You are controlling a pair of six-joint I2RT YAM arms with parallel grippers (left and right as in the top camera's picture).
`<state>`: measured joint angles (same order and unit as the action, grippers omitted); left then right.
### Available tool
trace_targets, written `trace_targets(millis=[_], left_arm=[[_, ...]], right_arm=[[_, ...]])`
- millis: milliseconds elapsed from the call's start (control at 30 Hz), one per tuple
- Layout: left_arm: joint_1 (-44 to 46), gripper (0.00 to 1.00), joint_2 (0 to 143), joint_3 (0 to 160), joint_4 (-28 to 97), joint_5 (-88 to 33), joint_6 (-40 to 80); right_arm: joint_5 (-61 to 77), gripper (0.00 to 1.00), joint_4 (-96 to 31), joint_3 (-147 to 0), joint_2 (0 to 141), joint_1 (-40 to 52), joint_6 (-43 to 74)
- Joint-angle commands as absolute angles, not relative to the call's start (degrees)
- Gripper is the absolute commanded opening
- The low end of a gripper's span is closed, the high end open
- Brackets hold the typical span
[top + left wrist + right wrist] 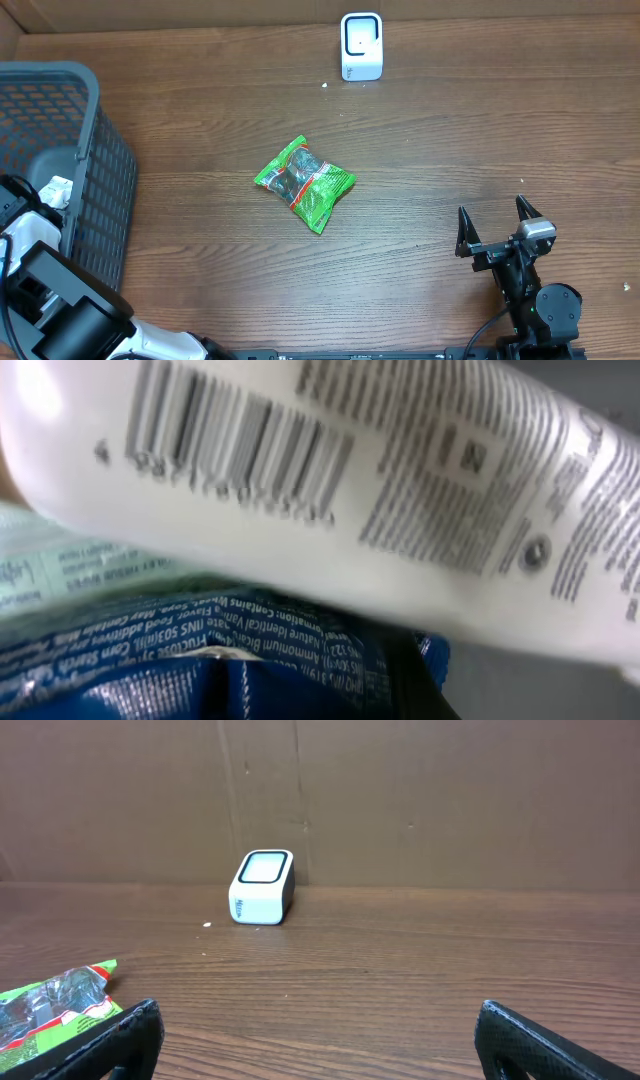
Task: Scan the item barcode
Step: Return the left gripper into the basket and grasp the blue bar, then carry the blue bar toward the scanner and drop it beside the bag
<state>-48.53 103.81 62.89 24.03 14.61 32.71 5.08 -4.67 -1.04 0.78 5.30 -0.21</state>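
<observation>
White bottle [330, 490], barcode visible, is seen close under the left gripper [50, 193] inside the basket [95, 170]; grip cannot be told. Right gripper [495, 222] is held wide, well right of basket.

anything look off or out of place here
Only the green packet: it lies crumpled and askew mid-table, apart from the basket and well short of the scanner. Nothing looks spilled or broken.
</observation>
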Motion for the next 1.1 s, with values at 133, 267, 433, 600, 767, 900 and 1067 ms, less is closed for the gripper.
trace_targets(millis=[133, 267, 433, 600, 767, 900, 1067], left_arm=[[-45.1, 0.04, 95.0, 62.7, 31.9, 6.3, 28.1], [-44.2, 0.04, 87.1, 66.0, 38.2, 4.4, 28.0], [-44.0, 0.04, 78.4, 69.2, 40.6, 4.4, 25.2], [-43.9, 0.04, 71.0, 73.2, 40.8, 3.2, 24.0], [-43.8, 0.04, 67.3, 79.7, 42.2, -6.6, 17.6], [-42.8, 0.04, 67.1, 87.9, 48.1, -15.6, 13.2], [-34.6, 0.04, 67.7, 98.2, 58.1, -17.4, 8.9]], right_arm=[[4.5, 1.00, -4.4, -0.4, 0.2, 5.6, -0.2], [4.5, 1.00, -4.4, -0.4, 0.2, 5.6, -0.2], [4.5, 1.00, -4.4, -0.4, 0.2, 5.6, -0.2], [4.5, 1.00, -4.4, -0.4, 0.2, 5.6, -0.2], [4.5, 1.00, -4.4, -0.4, 0.2, 5.6, -0.2], [4.5, 1.00, -4.4, -0.4, 0.2, 5.6, -0.2], [4.5, 1.00, -4.4, -0.4, 0.2, 5.6, -0.2]])
